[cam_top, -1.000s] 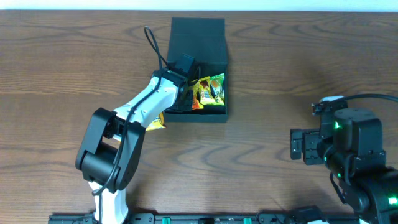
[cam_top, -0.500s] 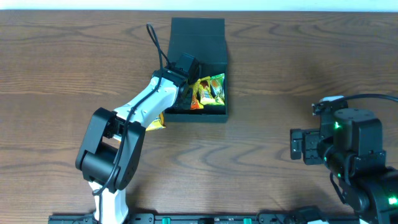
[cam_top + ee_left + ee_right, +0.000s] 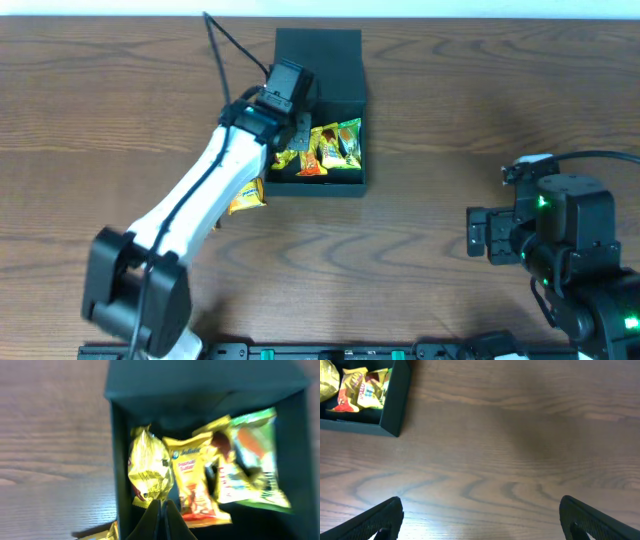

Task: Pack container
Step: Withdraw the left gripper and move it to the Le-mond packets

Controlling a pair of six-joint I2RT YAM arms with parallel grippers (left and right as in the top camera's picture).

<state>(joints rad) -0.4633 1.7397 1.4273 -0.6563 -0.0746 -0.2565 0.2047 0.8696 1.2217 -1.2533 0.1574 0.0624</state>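
Observation:
The dark teal container (image 3: pixel 316 187) stands at the back middle of the table with its flap lid (image 3: pixel 318 58) folded open behind it. Several snack packets lie inside: a gold one (image 3: pixel 148 467), an orange-yellow one (image 3: pixel 192 480) and a green one (image 3: pixel 252 455). My left gripper (image 3: pixel 293 130) hovers over the container's left part; in the left wrist view (image 3: pixel 162 520) its jaws are pressed together with nothing between them. My right gripper (image 3: pixel 480 232) is open and empty over bare table at the right, also in the right wrist view (image 3: pixel 482 520).
A yellow packet (image 3: pixel 246 195) lies on the table just outside the container's front-left corner, and shows in the left wrist view (image 3: pixel 102 532). The container's corner shows in the right wrist view (image 3: pixel 395 400). The left arm's cable (image 3: pixel 232 42) loops up beside the lid.
My left arm has risen and stretched out, lifting the gripper out of the container. A gold packet now shows uncovered in the container's left part. The right arm has not moved.

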